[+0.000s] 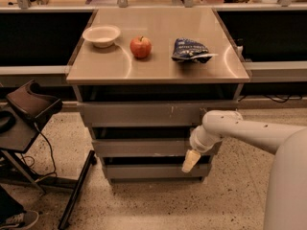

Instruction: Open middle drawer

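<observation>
Middle drawer [144,147] looks closed, second front down -- end effector [190,161] at its lower right edge, grip state can't tell; catch the bottom lip, pull straight outward

Cabinet top [158,66] brushed metal, sheeny. Middle drawer [144,147] matt grey metal, scuffed. Gripper [190,161], smooth cream plastic, just below that drawer's right end; bag [189,50] crinkly, glossy.

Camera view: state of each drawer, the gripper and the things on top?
middle drawer: not visibly pulled out
top drawer: not visibly pulled out
bottom drawer: not visibly pulled out
gripper: pointing down at the middle drawer's right end
white bowl: upright, empty
red apple: whole, stem up
blue snack bag: lying crumpled
</observation>
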You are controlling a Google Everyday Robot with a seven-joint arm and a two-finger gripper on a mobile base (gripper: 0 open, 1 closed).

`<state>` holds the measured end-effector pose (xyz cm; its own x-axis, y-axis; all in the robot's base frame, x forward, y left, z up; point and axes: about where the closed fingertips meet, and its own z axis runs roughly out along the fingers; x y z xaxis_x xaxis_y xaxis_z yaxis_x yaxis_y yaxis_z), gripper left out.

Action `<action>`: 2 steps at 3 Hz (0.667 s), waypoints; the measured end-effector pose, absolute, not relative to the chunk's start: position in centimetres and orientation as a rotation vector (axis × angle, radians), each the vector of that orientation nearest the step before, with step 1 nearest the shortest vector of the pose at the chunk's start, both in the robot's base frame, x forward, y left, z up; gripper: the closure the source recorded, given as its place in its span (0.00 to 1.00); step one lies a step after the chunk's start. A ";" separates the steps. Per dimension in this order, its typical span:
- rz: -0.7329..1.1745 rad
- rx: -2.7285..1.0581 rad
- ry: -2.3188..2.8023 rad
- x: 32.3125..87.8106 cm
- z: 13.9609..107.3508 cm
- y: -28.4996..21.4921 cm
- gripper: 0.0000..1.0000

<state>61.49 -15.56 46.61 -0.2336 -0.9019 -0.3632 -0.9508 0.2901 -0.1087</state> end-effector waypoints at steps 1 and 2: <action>0.192 -1.609 2.243 62.5 44.7 -15.3 0.00; 0.161 -1.493 2.328 65.1 40.3 -14.5 0.00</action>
